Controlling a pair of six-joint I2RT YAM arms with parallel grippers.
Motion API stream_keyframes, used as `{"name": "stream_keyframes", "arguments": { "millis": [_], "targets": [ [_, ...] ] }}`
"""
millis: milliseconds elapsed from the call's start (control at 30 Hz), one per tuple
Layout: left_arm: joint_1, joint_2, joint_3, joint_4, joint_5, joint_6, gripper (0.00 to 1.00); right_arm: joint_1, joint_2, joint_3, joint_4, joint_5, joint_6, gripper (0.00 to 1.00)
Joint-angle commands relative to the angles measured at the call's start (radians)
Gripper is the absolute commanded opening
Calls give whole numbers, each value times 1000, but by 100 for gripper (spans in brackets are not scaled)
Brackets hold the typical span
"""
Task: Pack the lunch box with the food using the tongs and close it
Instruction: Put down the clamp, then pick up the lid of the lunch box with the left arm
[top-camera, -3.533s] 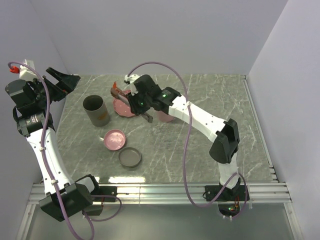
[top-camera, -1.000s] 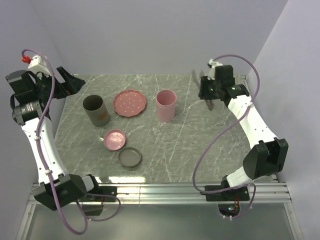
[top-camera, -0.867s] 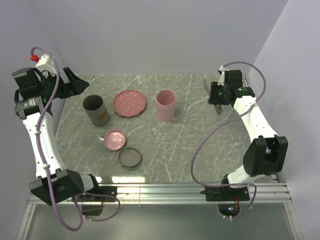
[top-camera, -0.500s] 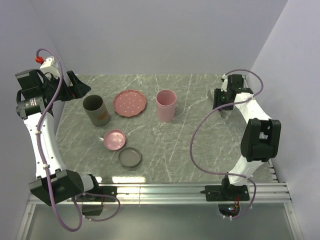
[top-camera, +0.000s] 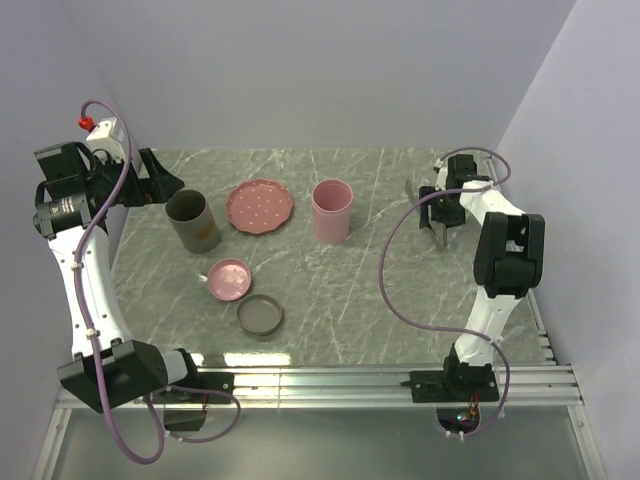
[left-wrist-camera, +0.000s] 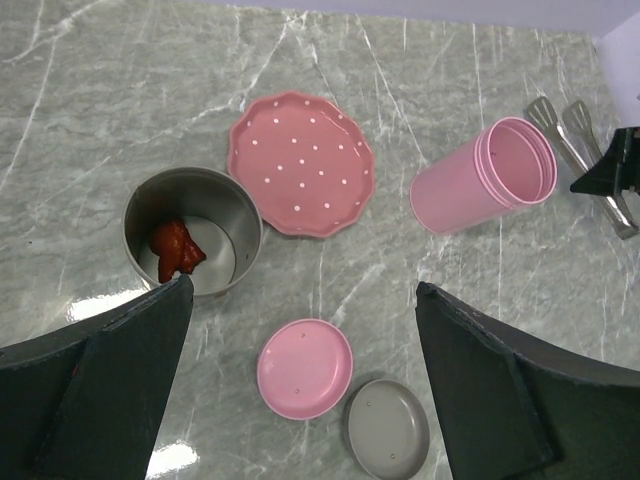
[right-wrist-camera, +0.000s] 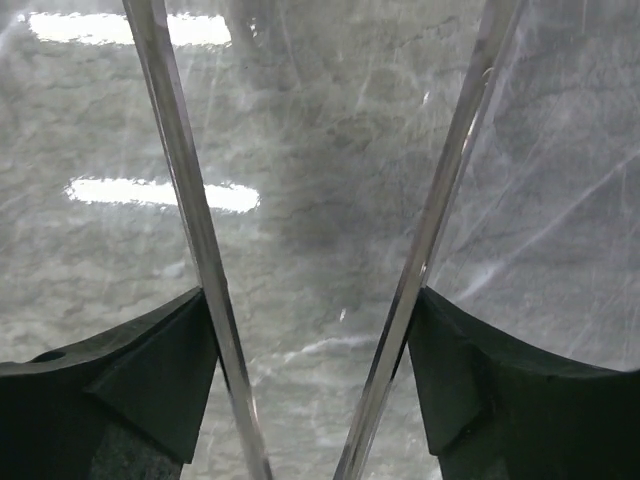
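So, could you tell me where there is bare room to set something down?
Bare marble lies between the pink cup and the tongs, and nearer, right of the grey lid. The left half is crowded: grey cup, dotted plate, pink lid.

The grey-green marbled table (left-wrist-camera: 100, 120) looked like polished stone, glossy enough to throw back white lamp glare. The long silvery metal tongs (right-wrist-camera: 190, 230) were bright and mirror-smooth. The pink dotted plate (left-wrist-camera: 301, 162), pink tumbler (left-wrist-camera: 470, 185) and pink round lid (left-wrist-camera: 304, 368) seemed smooth plastic with a soft sheen. The grey cylindrical pot (left-wrist-camera: 250, 225) and grey round lid (left-wrist-camera: 388, 442) were duller, satin. The red food (left-wrist-camera: 175, 250) looked wet and shiny. The fingers (left-wrist-camera: 100, 400) of the left hand (left-wrist-camera: 302, 285) and the fingers (right-wrist-camera: 120, 390) of the right hand (right-wrist-camera: 308, 295) were matt black plastic.
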Motion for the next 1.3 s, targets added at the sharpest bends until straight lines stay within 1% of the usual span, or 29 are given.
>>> {"name": "stream_keyframes", "arguments": {
  "millis": [0,100,133,300,367,400,533,567,600,633,700,733,800,833,867,900,933,967,1000,1033,1067,1100,1133,1167,1233,1267],
  "targets": [
    [-7,12,20,-22,40,50,100,-11,37,70,-10,11,-47,79],
    [-7,14,20,-25,45,51,99,-11,66,91,-24,12,-55,83],
    [-9,12,21,-25,42,53,99,-11,71,93,-29,11,-57,86],
    [-9,11,28,-39,50,64,99,-11,66,94,-50,-3,-57,89],
    [-10,11,34,-47,53,73,99,-11,43,91,-55,-15,-52,90],
    [-9,12,40,-59,53,79,99,-11,29,87,-61,-20,-51,94],
    [-9,17,57,-110,60,133,99,-11,-70,100,-87,-29,-57,95],
    [-9,14,55,-116,60,157,100,-11,-87,107,-96,-33,-61,100],
    [-9,9,54,-127,62,176,99,-12,-103,116,-115,-37,-64,100],
    [-12,8,55,-139,59,217,99,-12,-132,134,-125,-40,-70,100],
    [-12,15,67,-214,62,295,99,-11,-159,148,-155,-52,-74,100],
    [-15,14,67,-237,60,374,99,-11,-185,163,-164,-61,-75,100],
    [-15,6,57,-326,69,471,99,-11,-213,173,-190,-93,-75,100],
    [-15,3,52,-384,82,543,99,-11,-242,180,-198,-112,-75,100],
    [-19,-2,45,-435,80,700,99,-11,-256,183,-205,-127,-75,100],
    [-26,-12,23,-534,68,772,99,-11,-273,186,-221,-164,-74,100],
    [-29,-18,8,-574,53,889,99,-11,-299,196,-228,-188,-74,100],
    [-33,-31,-17,-581,22,906,99,-11,-313,199,-239,-211,-74,100],
    [-55,-64,-72,-579,-7,935,99,-9,-326,203,-256,-237,-74,100],
    [-62,-86,-101,-581,-30,1020,99,-7,-351,211,-259,-277,-60,100],
    [-69,-112,-167,-581,-27,1076,98,-7,-360,217,-264,-294,-51,100],
    [-70,-170,-204,-578,-26,1135,98,-1,-366,226,-283,-314,-47,100],
    [-78,-196,-239,-576,-22,1248,98,9,-377,246,-294,-329,-41,100],
    [-104,-236,-306,-573,-33,1295,98,19,-389,258,-310,-351,-35,100],
    [-136,-255,-365,-547,-56,1375,96,25,-408,262,-316,-375,-24,100],
    [-162,-258,-418,-524,-67,1380,95,28,-417,260,-316,-389,-18,100]
  ]
}}
